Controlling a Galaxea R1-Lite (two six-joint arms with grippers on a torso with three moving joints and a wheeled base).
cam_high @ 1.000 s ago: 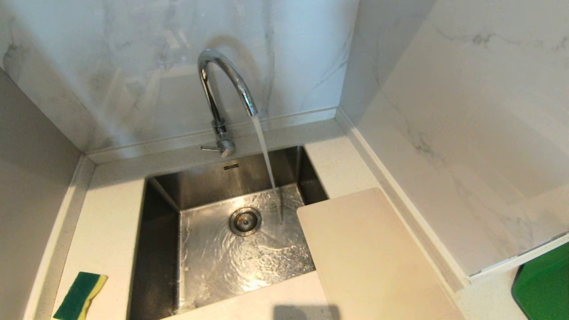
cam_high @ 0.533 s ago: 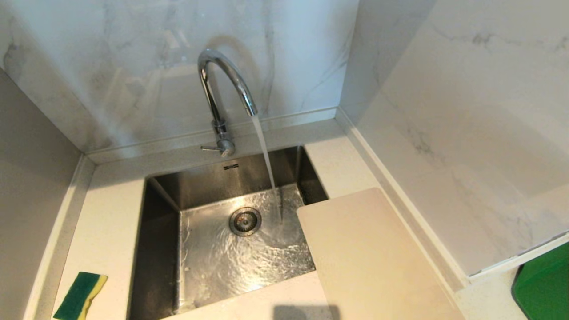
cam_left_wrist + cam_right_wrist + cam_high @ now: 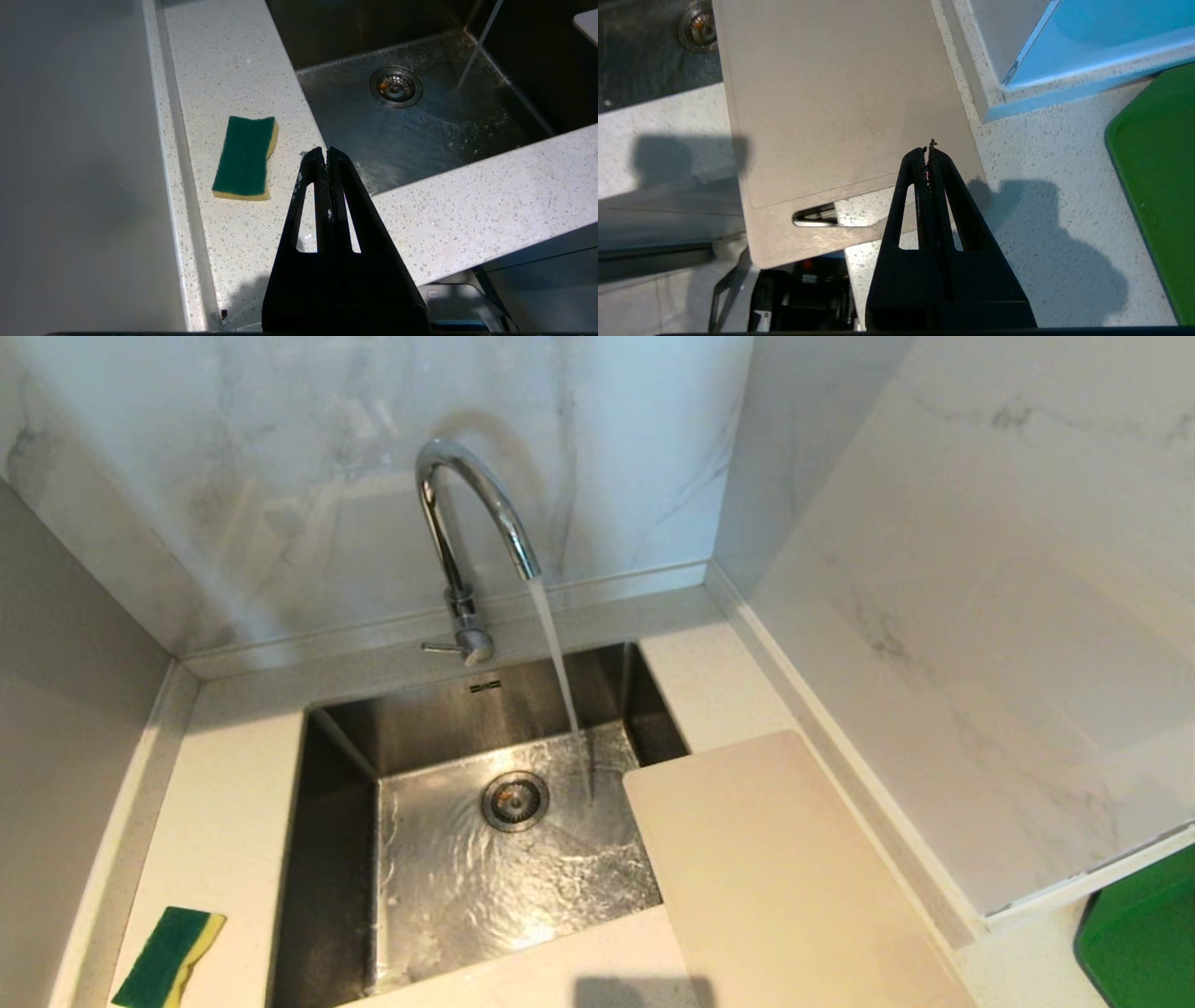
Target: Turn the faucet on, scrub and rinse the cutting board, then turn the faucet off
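Chrome gooseneck faucet (image 3: 471, 513) streaming beside smooth beige cutting board (image 3: 775, 868); both hands closed, empty.

I am not making out any readable words or numbers. A small dark mark is sitting on the back wall of the sink (image 3: 485, 687), below the faucet (image 3: 464, 537), too small to read. A white label on the dark equipment (image 3: 761, 320) under the counter edge is blurring out too.
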